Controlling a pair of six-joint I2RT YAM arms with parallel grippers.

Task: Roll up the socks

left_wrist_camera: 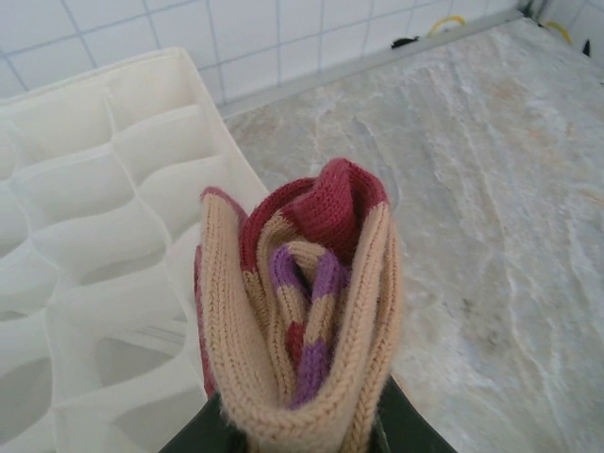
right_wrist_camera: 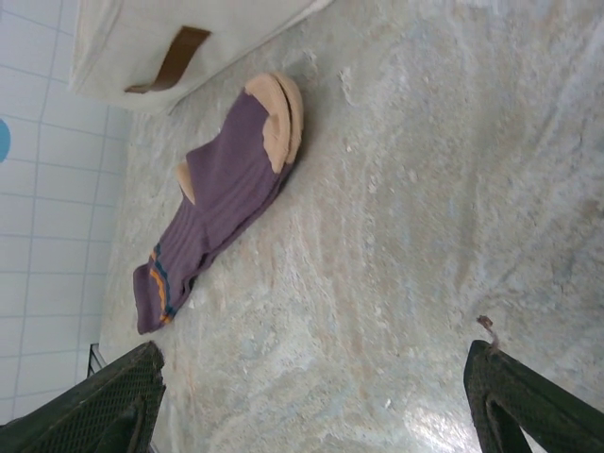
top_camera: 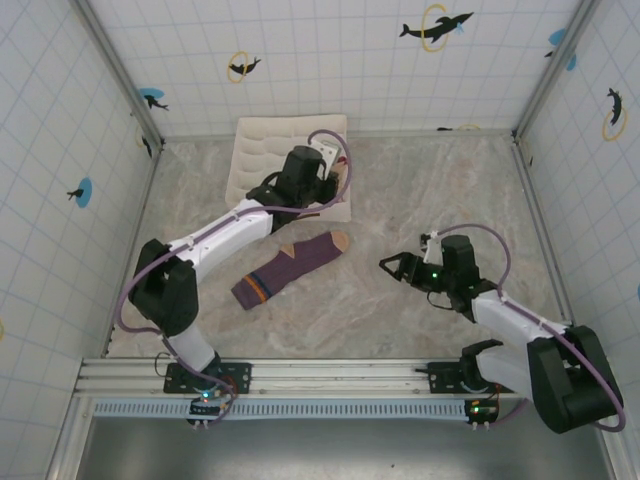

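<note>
Beige sock (left_wrist_camera: 302, 302) rolled, clamped in left gripper (left_wrist_camera: 307, 434) at twelve o'clock; purple sock (top_camera: 290, 268) lies flat, unrolled; right gripper (top_camera: 403, 258) fingers apart, empty.

Both arms, the left arm (top_camera: 215, 235) and the right arm (top_camera: 520, 318), wear white link shells between bulky black joint housings. A lilac cable (top_camera: 328, 133) arcs behind each wrist. A green light (top_camera: 433, 272) glows just behind the right gripper (top_camera: 403, 252), whose dark fingers (right_wrist_camera: 109, 406) carry a fine mesh texture.
</note>
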